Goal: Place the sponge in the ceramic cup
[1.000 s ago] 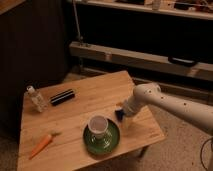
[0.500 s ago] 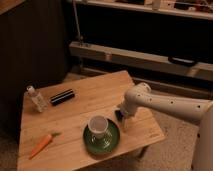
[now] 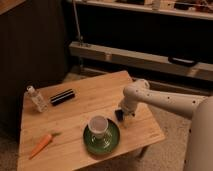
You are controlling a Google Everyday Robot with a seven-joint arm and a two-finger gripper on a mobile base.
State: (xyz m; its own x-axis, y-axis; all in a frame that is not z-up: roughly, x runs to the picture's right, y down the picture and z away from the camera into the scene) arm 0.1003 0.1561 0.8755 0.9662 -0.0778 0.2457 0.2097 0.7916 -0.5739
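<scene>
End effector [image 3: 121,115] low over table [image 3: 75,112] — beside ceramic cup [image 3: 98,123].

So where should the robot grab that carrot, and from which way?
Across its middle, coming straight down from above. The carrot lies flat on the wooden table, long, thin and slanting, so the grip should close across its width, not along it. The gripper sits low by the table, on the other side of the cup.

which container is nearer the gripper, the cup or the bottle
The white cup on the green plate, beside the gripper; the clear bottle stands far across the table.
</scene>
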